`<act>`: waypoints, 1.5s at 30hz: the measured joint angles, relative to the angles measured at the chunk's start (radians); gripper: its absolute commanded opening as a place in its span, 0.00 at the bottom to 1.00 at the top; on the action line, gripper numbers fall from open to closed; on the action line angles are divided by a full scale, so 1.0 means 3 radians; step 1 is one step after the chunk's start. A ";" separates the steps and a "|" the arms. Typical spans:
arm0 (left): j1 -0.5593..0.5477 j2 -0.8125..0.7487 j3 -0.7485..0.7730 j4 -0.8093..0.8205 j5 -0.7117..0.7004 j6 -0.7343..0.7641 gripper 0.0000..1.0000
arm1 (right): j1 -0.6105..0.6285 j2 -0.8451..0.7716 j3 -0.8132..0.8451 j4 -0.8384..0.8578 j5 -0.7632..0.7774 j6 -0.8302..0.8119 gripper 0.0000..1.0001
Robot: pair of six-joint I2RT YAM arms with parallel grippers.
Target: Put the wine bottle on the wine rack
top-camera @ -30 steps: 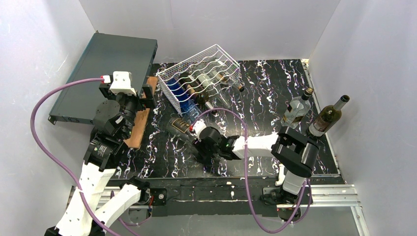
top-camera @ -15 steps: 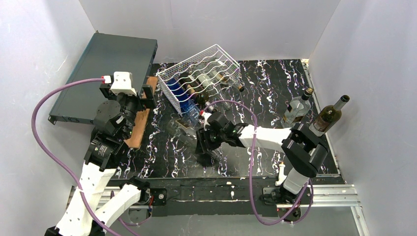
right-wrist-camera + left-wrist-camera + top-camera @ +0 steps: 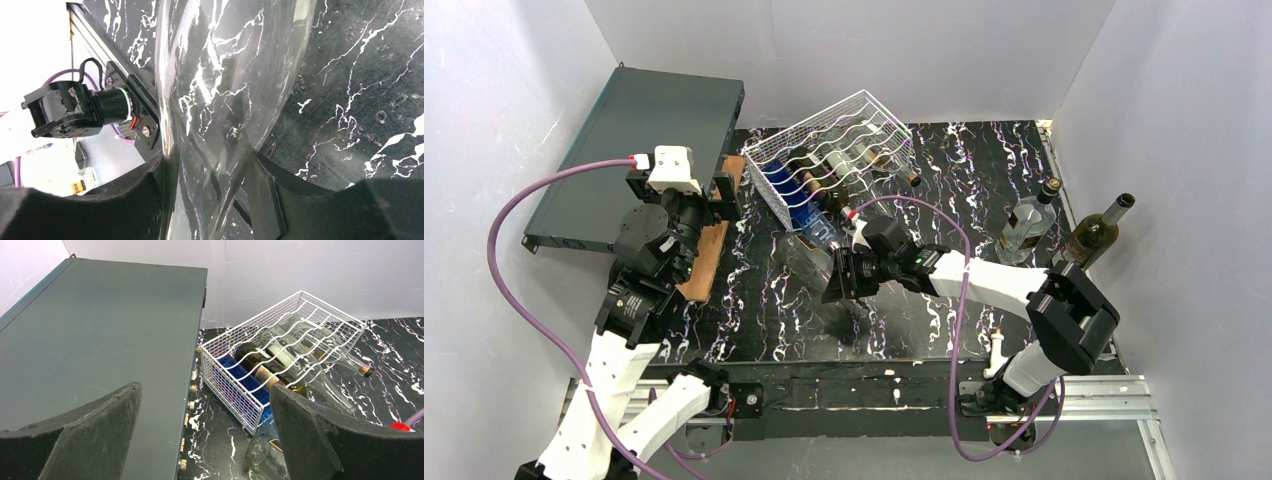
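Right wrist, clear glass wine bottle [image 3: 225,90], in right hand [image 3: 207,200]

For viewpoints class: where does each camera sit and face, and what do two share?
Top external: above and behind, looking down on the table; left arm, right arm show.
Left wrist: faces the wine rack and dark grey box; open fingers frame it.
Right wrist: close on the clear glass bottle its fingers grip.
Shared: wine rack, top and left.

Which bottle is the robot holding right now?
The clear glass bottle pinched in the right gripper, in front of the wine rack. Others lie inside the rack, and the dark green bottle and squat clear bottle stand untouched on the right.
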 measured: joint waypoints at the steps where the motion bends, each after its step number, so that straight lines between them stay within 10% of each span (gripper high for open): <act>1: 0.0000 0.0000 0.0000 0.0000 0.0001 0.0000 0.99 | -0.0003 -0.0025 0.0000 -0.0001 -0.0013 0.0011 0.01; 45: 0.0000 -0.0125 -0.0075 0.0078 -0.0173 0.0031 0.99 | -0.0449 -0.0234 0.0837 -0.0045 -0.0627 0.0153 0.01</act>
